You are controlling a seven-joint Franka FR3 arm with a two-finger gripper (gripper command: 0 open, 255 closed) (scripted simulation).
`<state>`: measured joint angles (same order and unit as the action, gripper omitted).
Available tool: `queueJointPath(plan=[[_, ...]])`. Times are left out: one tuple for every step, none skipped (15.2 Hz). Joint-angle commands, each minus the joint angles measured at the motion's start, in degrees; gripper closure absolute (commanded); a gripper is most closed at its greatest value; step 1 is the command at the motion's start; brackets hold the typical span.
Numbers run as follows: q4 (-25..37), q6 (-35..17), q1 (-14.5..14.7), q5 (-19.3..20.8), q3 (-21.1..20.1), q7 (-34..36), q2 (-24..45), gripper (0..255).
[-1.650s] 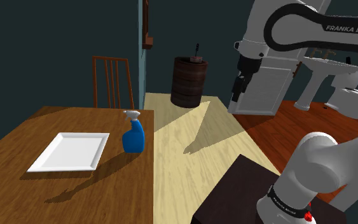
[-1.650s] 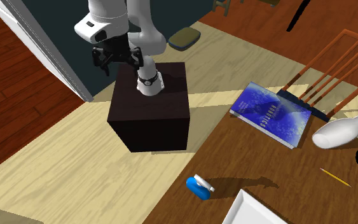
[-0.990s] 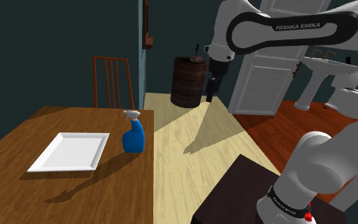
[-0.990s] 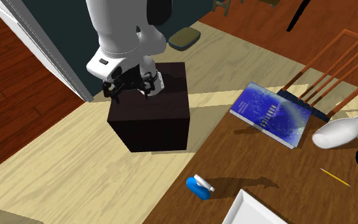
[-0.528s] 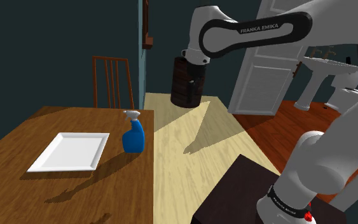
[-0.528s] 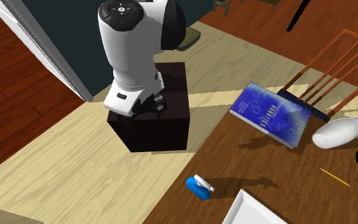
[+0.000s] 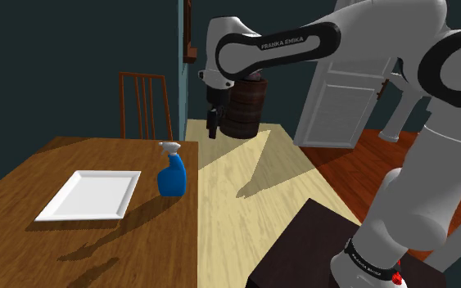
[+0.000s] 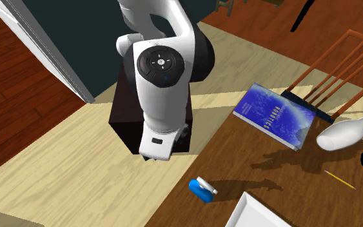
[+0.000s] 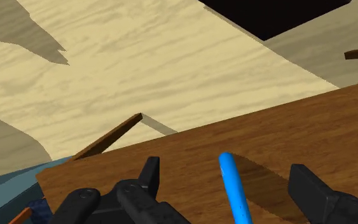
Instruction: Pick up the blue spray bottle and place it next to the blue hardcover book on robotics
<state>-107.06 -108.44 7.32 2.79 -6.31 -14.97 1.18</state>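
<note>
In the shoulder view the hand (image 7: 213,124) has swung from upper right to upper centre, nearing the bottle (image 7: 172,175) on the tabletop (image 7: 97,245); spread wide, empty.

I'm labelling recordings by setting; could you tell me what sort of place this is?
Probably a home's dining area: a wooden table with a white tray, a wooden chair behind it, and a white panelled door.

dark teal walls (image 7: 73,41), pale plank floor (image 7: 245,164)
</note>
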Motion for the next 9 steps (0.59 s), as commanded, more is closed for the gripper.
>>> queueJointPath(plan=[[4.1,0.2,0.7,0.0,-0.7,-0.8,4.1,0],[6.3,0.4,1.0,0.1,-1.0,-1.2,6.2,0],[8.5,0.6,1.4,0.2,-1.3,-1.6,8.3,0],[10.8,0.9,1.8,0.3,-1.7,-2.0,10.4,0],[13.2,1.2,2.2,0.4,-2.0,-2.3,12.5,0],[15.7,1.6,2.6,0.6,-2.3,-2.7,14.7,0],[18.2,2.1,3.1,0.8,-2.6,-3.0,16.9,0],[20.9,2.7,3.6,0.9,-2.9,-3.4,19.1,0],[23.8,3.4,4.1,1.2,-3.2,-3.8,21.4,0]])
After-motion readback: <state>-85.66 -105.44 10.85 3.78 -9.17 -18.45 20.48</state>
